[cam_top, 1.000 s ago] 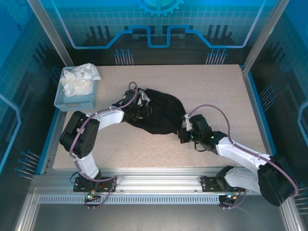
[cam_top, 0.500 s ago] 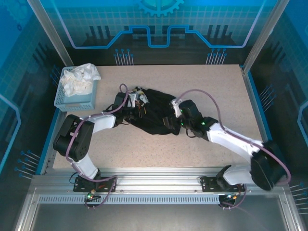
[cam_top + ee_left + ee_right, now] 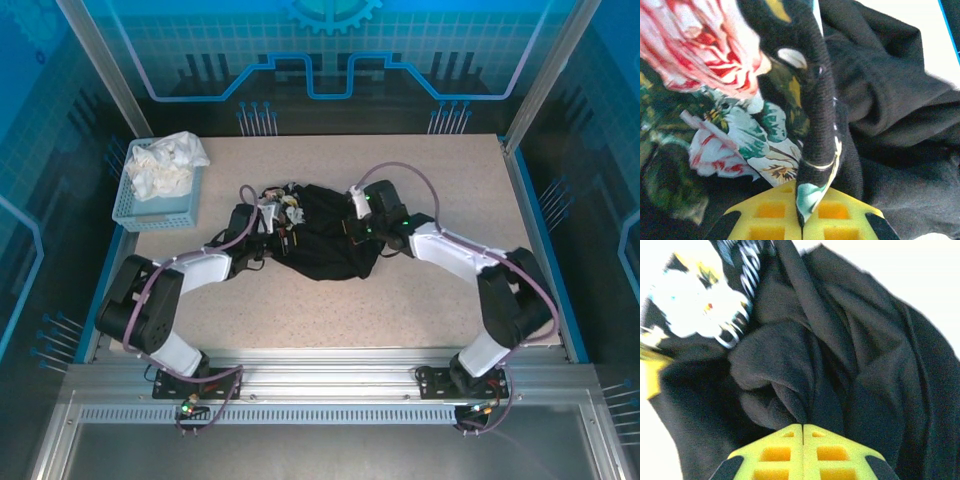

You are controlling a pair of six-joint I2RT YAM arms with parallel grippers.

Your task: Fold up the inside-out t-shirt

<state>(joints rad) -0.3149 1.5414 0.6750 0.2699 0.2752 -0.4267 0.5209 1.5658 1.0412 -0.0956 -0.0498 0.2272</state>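
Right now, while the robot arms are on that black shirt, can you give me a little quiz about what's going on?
1. True or false: the t-shirt lies flat and neatly folded on the table.
2. What is in the blue basket? A) a white cloth B) a red ball C) a book
3. Fill the gap: the left gripper is shut on a fold of the ____.

Key: 1. False, it lies in a bunched heap. 2. A. 3. t-shirt.
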